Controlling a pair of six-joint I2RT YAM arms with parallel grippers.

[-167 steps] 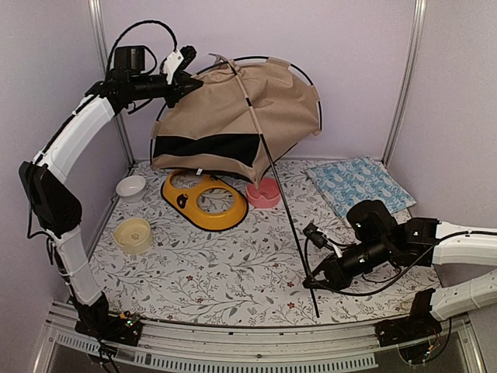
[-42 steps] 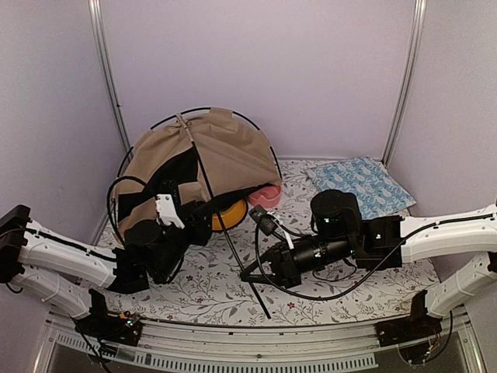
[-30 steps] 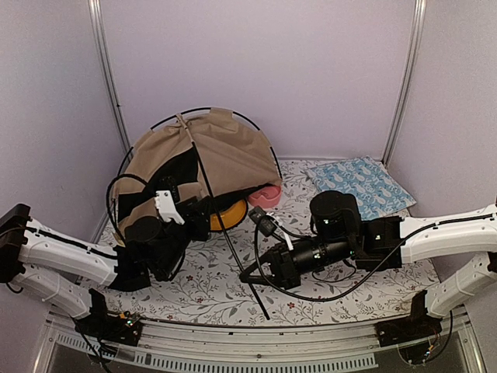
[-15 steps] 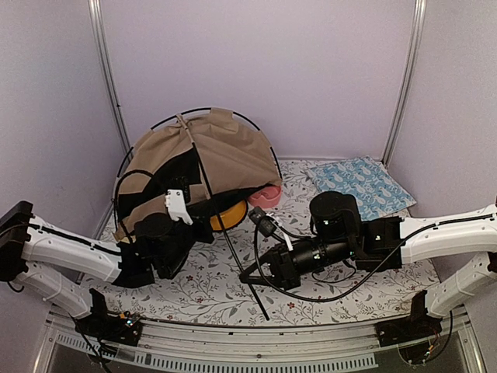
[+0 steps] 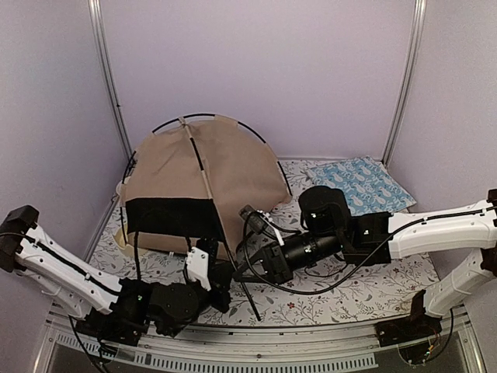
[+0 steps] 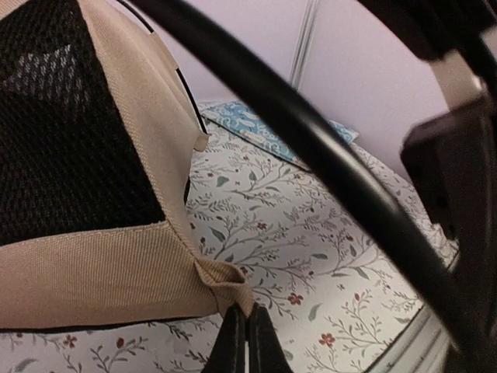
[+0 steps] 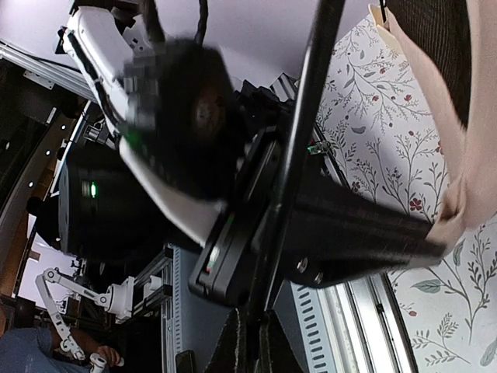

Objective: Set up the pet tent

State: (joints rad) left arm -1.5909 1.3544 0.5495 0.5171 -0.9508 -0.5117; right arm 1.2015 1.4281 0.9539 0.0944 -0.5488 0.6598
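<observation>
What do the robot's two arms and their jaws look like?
Both the left arm and the right arm have white links, black joints and black wrist units. Loose black cables loop near the wrists. The jaws are thin and black.

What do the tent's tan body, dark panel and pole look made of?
Pet tent body: tan woven canvas, matte; ribbed weave shows.
Dark panel: black mesh, fine holes visible.
Pole: thin, black, smooth; likely fibreglass or metal, unclear.
</observation>
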